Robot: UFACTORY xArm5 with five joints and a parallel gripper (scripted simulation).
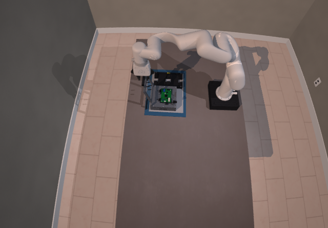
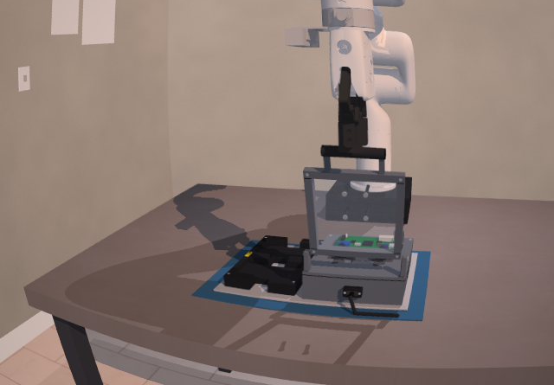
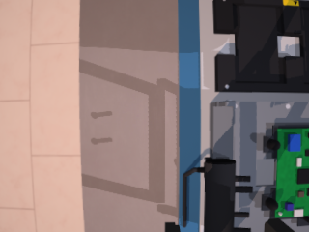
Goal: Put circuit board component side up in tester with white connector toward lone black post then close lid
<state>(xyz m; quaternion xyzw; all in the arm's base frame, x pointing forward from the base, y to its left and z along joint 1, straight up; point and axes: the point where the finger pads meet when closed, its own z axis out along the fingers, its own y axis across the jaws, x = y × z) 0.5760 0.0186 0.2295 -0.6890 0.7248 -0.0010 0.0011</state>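
The green circuit board (image 1: 166,94) (image 2: 367,242) (image 3: 293,169) lies component side up in the grey tester (image 1: 155,105) (image 2: 326,287). Its white connector (image 1: 168,99) (image 2: 386,238) is at the right side in the top view, near a black post (image 1: 175,102). Whether the pins pass through its holes is too small to tell. The lid (image 2: 311,211) stands open, tilted back. My gripper (image 2: 353,145) is partly open, its fingertips right at the top of the lid's black handle (image 2: 331,150) (image 3: 220,193); in the wrist view the handle shows at the bottom.
The black tray (image 1: 159,79) (image 2: 241,278) (image 3: 224,72) stands beside the tester and holds no board. Both are on a blue-bordered mat (image 1: 165,117) (image 2: 428,285) (image 3: 188,111). A black cable (image 2: 376,314) leaves the tester's hinge side, near the table edge.
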